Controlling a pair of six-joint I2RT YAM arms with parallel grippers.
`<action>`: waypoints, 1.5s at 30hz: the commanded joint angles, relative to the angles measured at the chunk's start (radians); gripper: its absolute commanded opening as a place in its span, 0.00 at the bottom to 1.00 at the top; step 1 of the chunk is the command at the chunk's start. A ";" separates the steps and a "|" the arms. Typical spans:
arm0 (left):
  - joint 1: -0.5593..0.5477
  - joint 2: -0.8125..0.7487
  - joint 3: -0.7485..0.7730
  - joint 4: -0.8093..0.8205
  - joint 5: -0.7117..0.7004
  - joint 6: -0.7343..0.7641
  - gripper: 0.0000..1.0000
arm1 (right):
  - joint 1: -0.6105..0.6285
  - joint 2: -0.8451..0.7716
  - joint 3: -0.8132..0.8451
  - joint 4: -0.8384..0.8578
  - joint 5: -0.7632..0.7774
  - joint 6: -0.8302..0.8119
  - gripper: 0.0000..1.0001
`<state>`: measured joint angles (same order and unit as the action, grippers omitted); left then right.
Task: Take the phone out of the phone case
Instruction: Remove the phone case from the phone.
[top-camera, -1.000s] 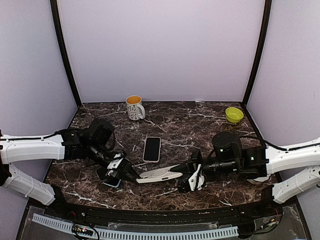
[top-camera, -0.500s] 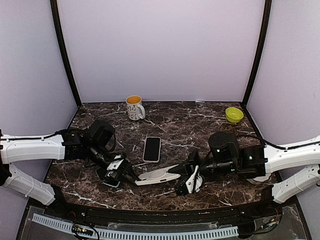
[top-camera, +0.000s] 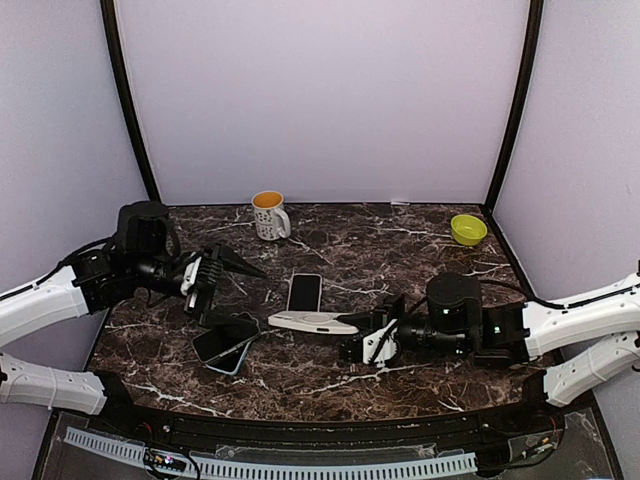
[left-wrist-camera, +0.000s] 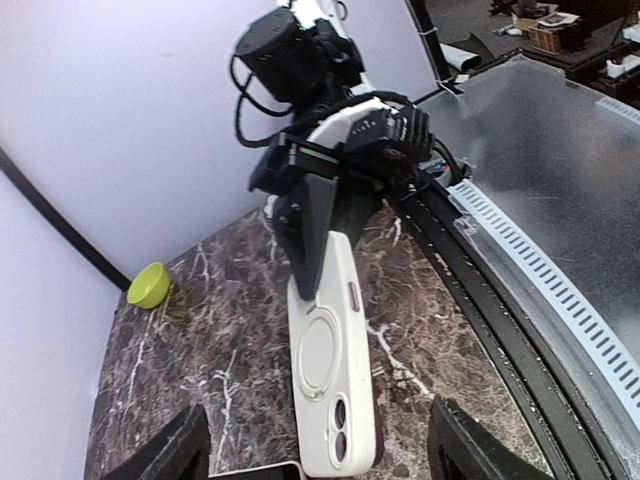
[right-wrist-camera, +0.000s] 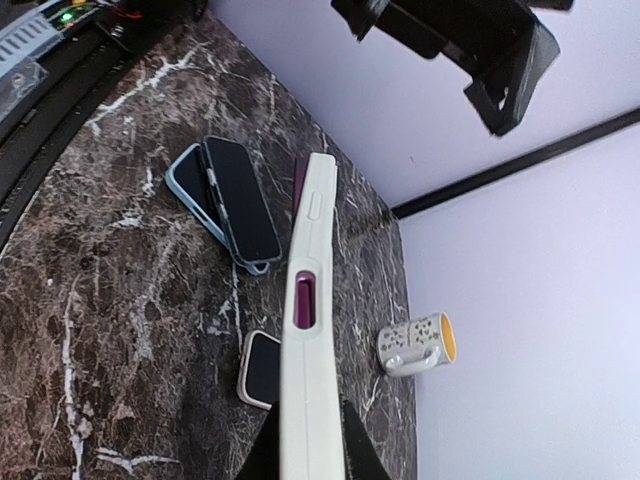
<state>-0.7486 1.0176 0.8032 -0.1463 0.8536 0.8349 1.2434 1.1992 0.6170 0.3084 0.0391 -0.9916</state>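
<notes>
Our right gripper (top-camera: 352, 338) pinches the white phone case (top-camera: 313, 322) over the middle of the table (top-camera: 400, 250). Our left gripper (left-wrist-camera: 318, 407) is spread wide, holding nothing. Dark red shows through the case's holes, so we think the phone (left-wrist-camera: 338, 415) is still inside.

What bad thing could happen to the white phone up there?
The white cased phone hangs over the table, pinched at one end only by the right jaws, so it could droop or slip out. The left jaws stand open, away from it, so nothing would catch it. It might land on the black phone nearby.
</notes>
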 joint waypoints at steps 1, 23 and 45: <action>0.081 -0.069 0.000 0.156 0.060 -0.148 0.77 | -0.004 0.011 0.028 0.252 0.220 0.173 0.00; 0.154 0.066 0.196 0.287 -0.270 -0.545 0.99 | -0.351 -0.040 0.309 0.045 0.210 1.170 0.00; 0.272 0.108 0.067 0.729 0.443 -0.997 0.80 | -0.358 -0.035 0.353 0.166 -0.644 1.255 0.00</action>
<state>-0.4812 1.1572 0.9108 0.4061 1.1828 -0.0765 0.8909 1.1515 0.9340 0.3096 -0.4454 0.2283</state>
